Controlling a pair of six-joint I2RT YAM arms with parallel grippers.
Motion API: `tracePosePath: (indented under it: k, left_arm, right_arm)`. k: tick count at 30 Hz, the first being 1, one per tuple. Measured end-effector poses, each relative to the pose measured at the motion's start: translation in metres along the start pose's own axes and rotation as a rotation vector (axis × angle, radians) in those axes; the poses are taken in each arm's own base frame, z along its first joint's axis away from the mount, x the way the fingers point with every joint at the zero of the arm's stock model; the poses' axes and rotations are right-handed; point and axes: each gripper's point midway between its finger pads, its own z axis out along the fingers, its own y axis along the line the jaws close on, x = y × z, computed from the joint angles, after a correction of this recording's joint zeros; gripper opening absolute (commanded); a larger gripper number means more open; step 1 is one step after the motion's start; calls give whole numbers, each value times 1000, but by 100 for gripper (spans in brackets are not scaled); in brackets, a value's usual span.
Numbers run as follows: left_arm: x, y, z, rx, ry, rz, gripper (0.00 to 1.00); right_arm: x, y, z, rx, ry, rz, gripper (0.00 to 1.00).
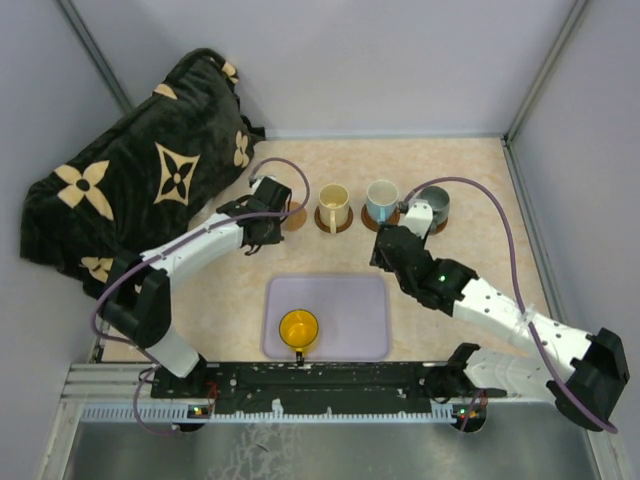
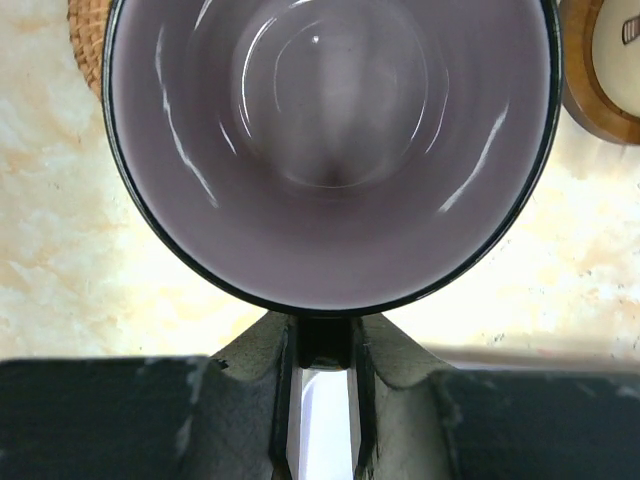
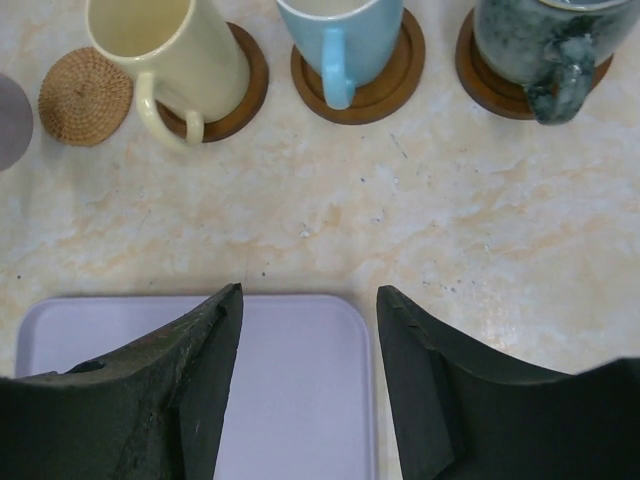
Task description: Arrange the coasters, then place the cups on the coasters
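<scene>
**Item:** smoky purple cup [image 2: 330,150].
**Held by:** left jaws, shut tight on the cup's handle. The handle runs back toward the wrist and the bowl juts out ahead, mouth up. Whether its base touches the table [image 3: 400,220] cannot be told.

**Destination (judged):** light tan woven coaster [image 3: 85,95], bare, just left of the cream cup.
**Governing relation:** in the left wrist view only an arc of another woven coaster, further left, shows past the cup's upper-left rim. The destination lies ahead of the left jaws and a little to one side, not centred beneath the cup. In the right wrist view the cup's edge sits just left of the coaster. The move probably called for is a short shift along the handle-to-bowl line, then a descent.

**Row, already seated:** cream cup [image 1: 333,205], light blue cup with white inside [image 1: 381,200] and grey-green cup [image 1: 432,205], each on one of the dark brown coasters [image 3: 395,75].

**Outstanding:** yellow-orange cup [image 1: 298,328], standing on the lavender tray [image 1: 350,300]. A fifth coaster is partly in view.

**Right jaws:** about half open, empty, over the tray's far edge, pointing at the row.
</scene>
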Motion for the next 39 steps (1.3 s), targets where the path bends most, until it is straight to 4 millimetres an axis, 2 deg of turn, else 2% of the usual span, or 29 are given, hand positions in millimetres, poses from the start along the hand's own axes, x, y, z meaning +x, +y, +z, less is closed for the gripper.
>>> tracePosePath:
  k: [7, 16, 28, 39]
  left_arm:
    - [-10, -9, 28, 20, 52, 32, 0]
    - [-32, -22, 49, 66, 39, 22, 0]
    - [-36, -34, 58, 101, 68, 20, 0]
    - [-28, -30, 57, 89, 99, 30, 0]
  right_arm:
    - [2, -23, -7, 57, -30, 5, 57]
    - [1, -26, -7, 77, -40, 13, 57]
    - [1, -26, -7, 77, -40, 22, 57]
    - [1, -26, -7, 77, -40, 23, 57]
